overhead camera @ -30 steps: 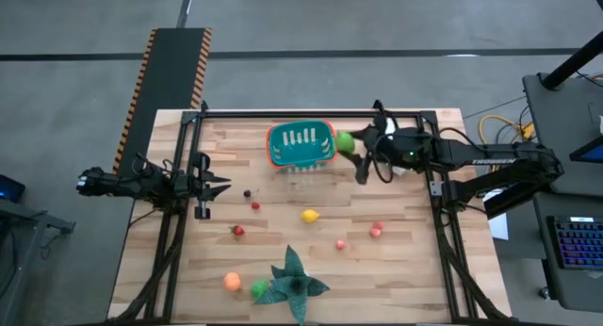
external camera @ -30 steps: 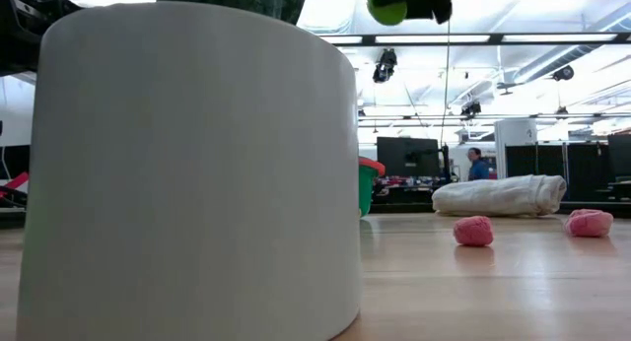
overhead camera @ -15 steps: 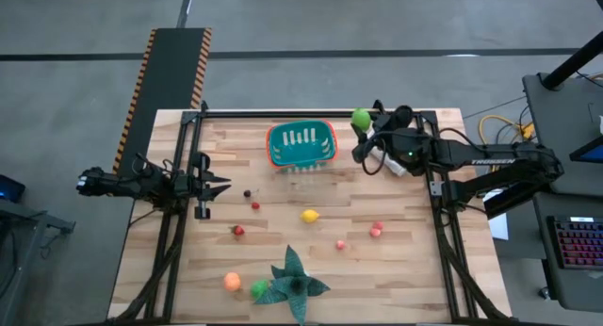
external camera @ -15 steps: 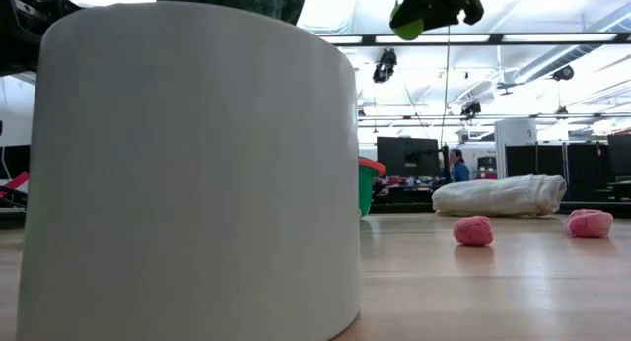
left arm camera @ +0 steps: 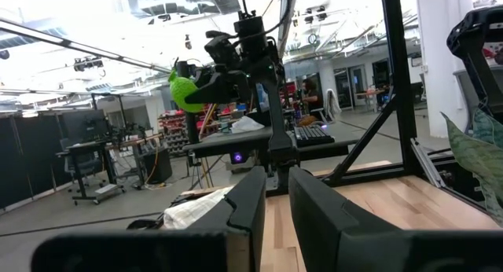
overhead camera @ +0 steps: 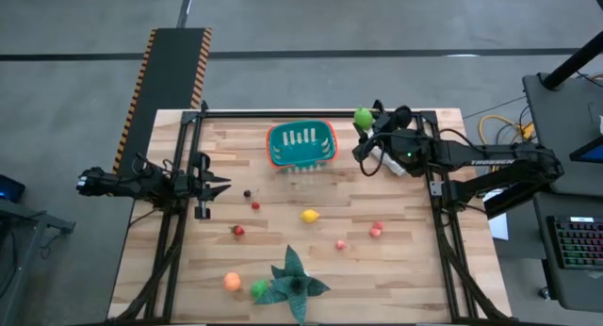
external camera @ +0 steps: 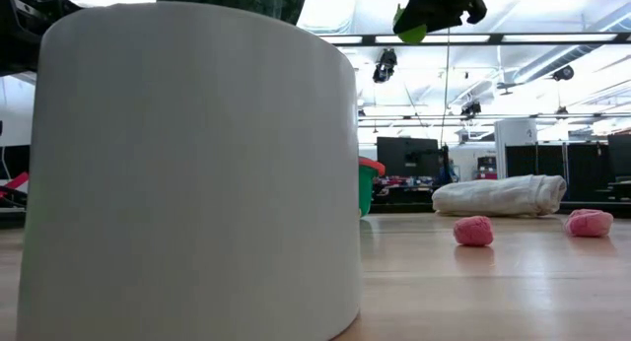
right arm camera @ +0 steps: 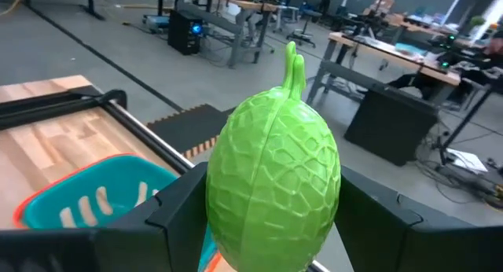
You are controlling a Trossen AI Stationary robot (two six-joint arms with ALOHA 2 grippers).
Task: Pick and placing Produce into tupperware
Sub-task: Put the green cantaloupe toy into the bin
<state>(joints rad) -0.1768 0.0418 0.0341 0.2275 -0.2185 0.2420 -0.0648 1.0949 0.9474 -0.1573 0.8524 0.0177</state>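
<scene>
While netted, green fruit [right arm camera: 273, 185] looks egg-shaped.

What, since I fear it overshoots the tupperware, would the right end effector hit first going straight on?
Probably nothing: the right end effector, holding the green fruit, points beside the tupperware, over the table's back rail toward open floor. Depth is unclear.
</scene>
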